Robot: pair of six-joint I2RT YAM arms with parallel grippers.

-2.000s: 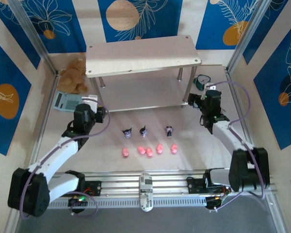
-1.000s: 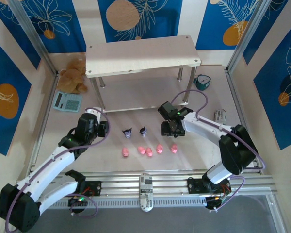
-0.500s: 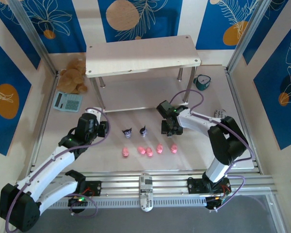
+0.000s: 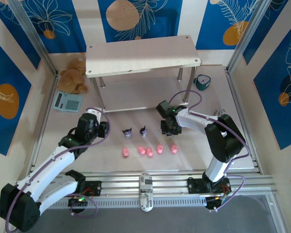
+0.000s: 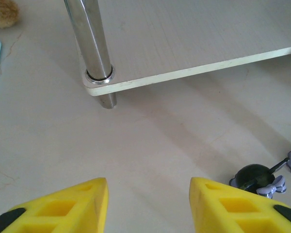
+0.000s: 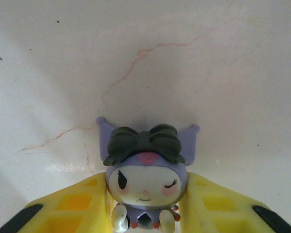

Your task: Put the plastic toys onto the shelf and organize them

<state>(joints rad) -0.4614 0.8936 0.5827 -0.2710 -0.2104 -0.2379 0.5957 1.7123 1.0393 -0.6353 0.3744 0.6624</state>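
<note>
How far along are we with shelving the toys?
Done: nothing; the shelf's visible boards hold no toys. In hand: the right gripper is closed on one purple figurine. To do: shelve it, the two other figurines and five pigs; the left gripper is open, holding nothing.

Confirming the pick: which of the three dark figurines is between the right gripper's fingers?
The rightmost figurine, flanked by the yellow fingers of the right gripper. The middle figurine and leftmost figurine stand free, untouched.

Pink pigs in row; purple figurines just behind; shelf beyond.
</note>
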